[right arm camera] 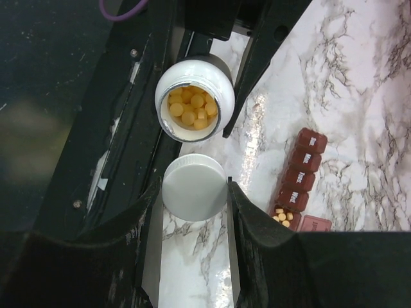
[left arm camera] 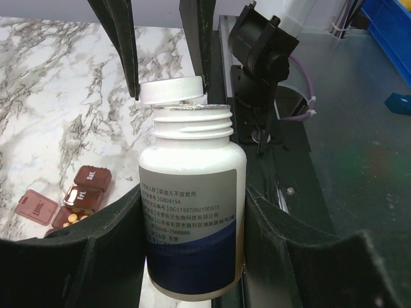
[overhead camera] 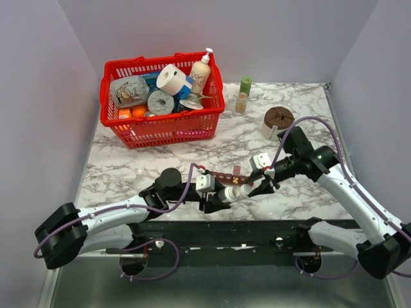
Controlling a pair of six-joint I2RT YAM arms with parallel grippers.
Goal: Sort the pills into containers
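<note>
The left hand (left arm camera: 192, 240) clamps a white pill bottle (left arm camera: 192, 212) printed GB24154; the right hand (right arm camera: 194, 192) pinches its cap (right arm camera: 194, 186). Beside the bottle, the pill organizer (right arm camera: 302, 168) reads Mon, Tues, Wed.

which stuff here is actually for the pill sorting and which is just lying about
For the job: pill bottle, cap, pills, organizer.
Lying about: basket, green bottle, tub.
</note>
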